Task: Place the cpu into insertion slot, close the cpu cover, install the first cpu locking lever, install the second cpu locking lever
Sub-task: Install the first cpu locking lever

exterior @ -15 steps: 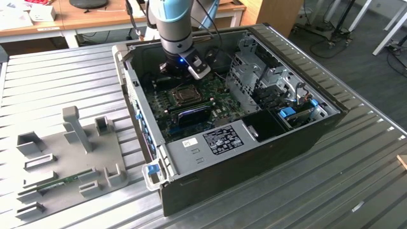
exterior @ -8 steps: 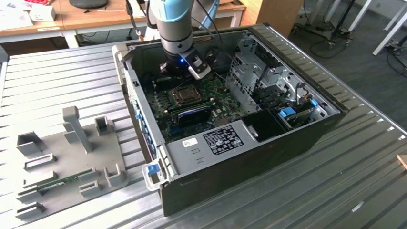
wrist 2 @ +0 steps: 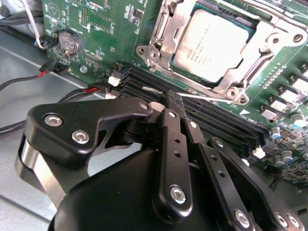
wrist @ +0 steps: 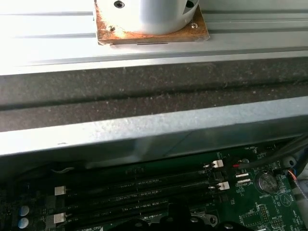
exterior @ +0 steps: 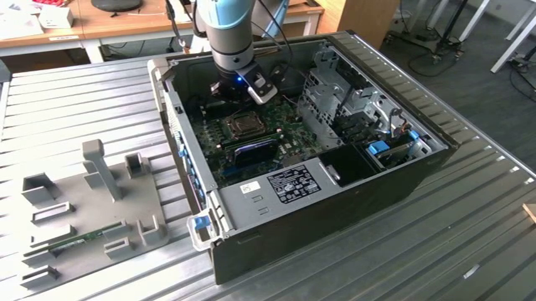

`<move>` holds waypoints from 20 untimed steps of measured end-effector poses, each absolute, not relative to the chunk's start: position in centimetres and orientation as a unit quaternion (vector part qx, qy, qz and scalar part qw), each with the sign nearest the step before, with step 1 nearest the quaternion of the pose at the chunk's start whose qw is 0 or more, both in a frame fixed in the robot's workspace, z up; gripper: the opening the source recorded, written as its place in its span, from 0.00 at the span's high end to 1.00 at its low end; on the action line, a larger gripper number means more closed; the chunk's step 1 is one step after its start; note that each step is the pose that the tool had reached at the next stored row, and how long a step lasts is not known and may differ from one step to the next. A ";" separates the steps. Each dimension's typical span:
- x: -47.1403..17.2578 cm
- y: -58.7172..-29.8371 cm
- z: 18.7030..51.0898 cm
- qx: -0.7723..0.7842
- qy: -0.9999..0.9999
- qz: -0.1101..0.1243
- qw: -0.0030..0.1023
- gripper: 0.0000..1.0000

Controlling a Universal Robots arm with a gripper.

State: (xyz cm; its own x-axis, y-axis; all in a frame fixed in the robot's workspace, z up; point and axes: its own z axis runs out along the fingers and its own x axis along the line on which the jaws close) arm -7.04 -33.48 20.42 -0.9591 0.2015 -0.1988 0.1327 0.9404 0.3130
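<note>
The cpu (wrist 2: 211,45) lies flat in the insertion slot (exterior: 243,124) on the green motherboard (wrist 2: 96,19), its grey metallic top showing. The silvery cpu cover (wrist 2: 161,36) lies down around it, framing the chip. A thin silvery locking lever (wrist 2: 204,95) runs along the socket edge beside the memory slots. My gripper (wrist 2: 166,102) reaches into the open computer case (exterior: 418,169), shut, with its black tips right at that lever, near its end. In the exterior view the gripper (exterior: 240,102) hangs just behind the socket.
Black memory slots (wrist 2: 221,122) lie between gripper and socket. A coin battery (wrist 2: 70,42) and red-black cables (wrist 2: 29,79) sit to one side. The case wall (wrist: 144,130) stands close by. Drive cages (exterior: 352,100) fill the exterior view's right; a grey fixture plate (exterior: 84,207) lies left.
</note>
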 end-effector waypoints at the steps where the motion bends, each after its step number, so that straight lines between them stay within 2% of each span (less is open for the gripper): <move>1: -7.0 -33.5 20.4 0.086 0.978 0.150 0.115 0.89; 20: -7.0 -33.2 20.4 0.114 0.975 0.146 0.119 0.89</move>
State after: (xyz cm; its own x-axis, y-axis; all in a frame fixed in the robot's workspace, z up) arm -7.01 -33.24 20.43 -0.9457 0.2574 -0.1987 0.1876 0.9311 0.3129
